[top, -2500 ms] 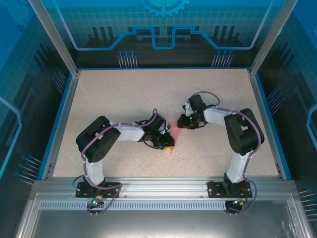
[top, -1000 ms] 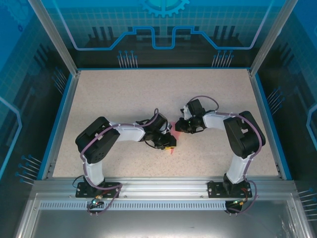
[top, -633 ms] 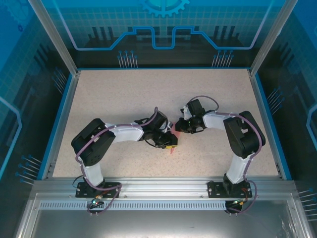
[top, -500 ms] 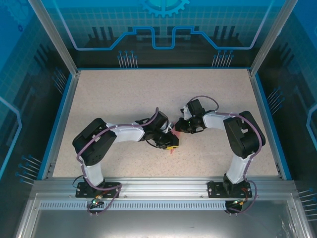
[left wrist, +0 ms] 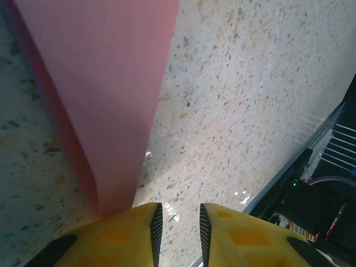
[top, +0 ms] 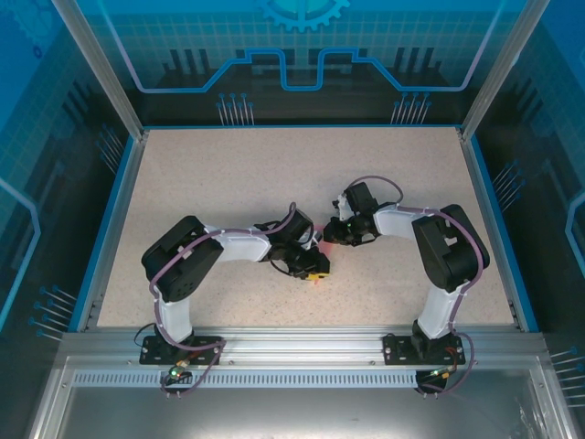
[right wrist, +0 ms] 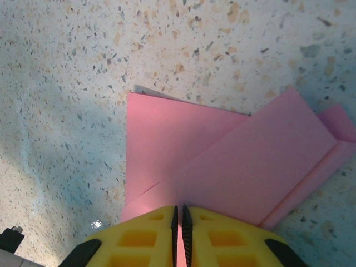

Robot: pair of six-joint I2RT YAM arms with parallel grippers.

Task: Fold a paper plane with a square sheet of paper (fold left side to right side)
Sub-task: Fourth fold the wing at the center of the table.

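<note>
Paper (right wrist: 222, 161) at table (top: 228, 183) middle, partly folded. Right gripper (right wrist: 179, 214) has moved in over last seconds, now pinches paper edge. Left gripper (left wrist: 177, 222) slightly spread, one finger against paper. Creasing likely underway.

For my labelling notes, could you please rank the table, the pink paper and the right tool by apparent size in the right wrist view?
1. table
2. pink paper
3. right tool; it is nearest the camera, so it looks enlarged.
</note>
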